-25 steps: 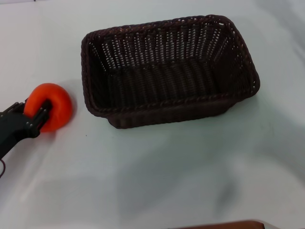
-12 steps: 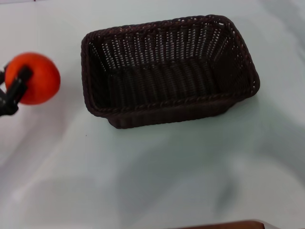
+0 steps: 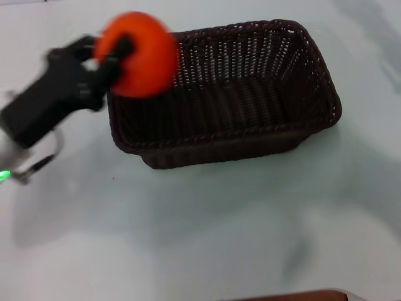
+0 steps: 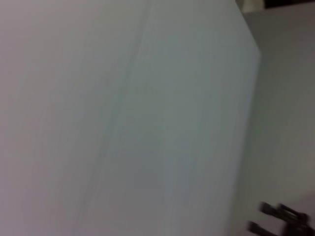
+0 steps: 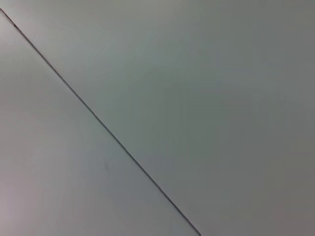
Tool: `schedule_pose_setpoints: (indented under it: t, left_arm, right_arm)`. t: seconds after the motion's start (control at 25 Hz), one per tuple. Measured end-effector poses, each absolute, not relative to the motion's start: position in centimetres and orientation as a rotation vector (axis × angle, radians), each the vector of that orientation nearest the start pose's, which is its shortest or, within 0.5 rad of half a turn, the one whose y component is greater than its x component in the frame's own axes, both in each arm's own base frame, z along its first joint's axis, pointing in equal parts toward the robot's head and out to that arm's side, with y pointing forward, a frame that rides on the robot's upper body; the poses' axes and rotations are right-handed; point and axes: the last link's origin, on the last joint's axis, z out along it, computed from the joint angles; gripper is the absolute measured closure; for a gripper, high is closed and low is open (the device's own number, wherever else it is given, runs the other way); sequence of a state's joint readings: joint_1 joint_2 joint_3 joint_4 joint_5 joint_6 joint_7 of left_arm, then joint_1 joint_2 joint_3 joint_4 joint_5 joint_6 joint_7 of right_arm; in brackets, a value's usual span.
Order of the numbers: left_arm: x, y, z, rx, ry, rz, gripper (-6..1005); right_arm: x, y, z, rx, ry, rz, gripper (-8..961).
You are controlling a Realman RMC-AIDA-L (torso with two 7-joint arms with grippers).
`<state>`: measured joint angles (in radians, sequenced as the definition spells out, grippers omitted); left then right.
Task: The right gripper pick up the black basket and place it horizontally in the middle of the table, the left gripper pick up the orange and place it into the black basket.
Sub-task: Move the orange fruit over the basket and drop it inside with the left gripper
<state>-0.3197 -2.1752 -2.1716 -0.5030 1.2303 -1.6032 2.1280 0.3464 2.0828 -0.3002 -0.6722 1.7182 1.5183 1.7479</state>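
Observation:
The black basket (image 3: pixel 225 94) lies lengthwise across the middle of the table (image 3: pixel 200 232), open side up and empty. My left gripper (image 3: pixel 120 53) is shut on the orange (image 3: pixel 139 55) and holds it in the air over the basket's left end, above the rim. The arm reaches in from the left. The right gripper is out of view in the head view. The wrist views show mostly pale surfaces, with neither the basket nor the orange.
A brown edge (image 3: pixel 294 296) shows at the bottom of the head view. The pale cloth stretches around the basket on all sides. A dark object (image 4: pixel 285 219) sits at a far corner of the left wrist view.
My left gripper has lifted the orange off the table at the left and carried it up and right, to above the basket's left end. The basket has not moved.

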Motion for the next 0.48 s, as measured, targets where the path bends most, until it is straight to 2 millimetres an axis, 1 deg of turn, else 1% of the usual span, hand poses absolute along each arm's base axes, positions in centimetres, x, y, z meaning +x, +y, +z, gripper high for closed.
schedule_pose_setpoints:
  t: [0.12,0.24,0.36,0.48]
  left_arm:
    - [-22.7,29.8,-4.4,-2.313,-0.501,-1.351,754]
    - [-21.9,30.4,-6.0,-2.356,-0.474,-1.312,781]
    - [-21.9,30.5,-6.9,-2.351,-0.467,-1.280,724]
    - [-22.3,30.4,-7.0,-2.318,-0.464,-1.267,667]
  right_arm:
    - [32.5,31.0,12.5,-0.942,-1.467,-0.796,237]
    - [32.6,31.0,12.3,-0.942,-1.465,-0.799,237]
    - [32.7,30.9,12.1,-0.939,-1.467,-0.805,237]
    - [32.9,30.8,11.8,-0.930,-1.463,-0.824,237]
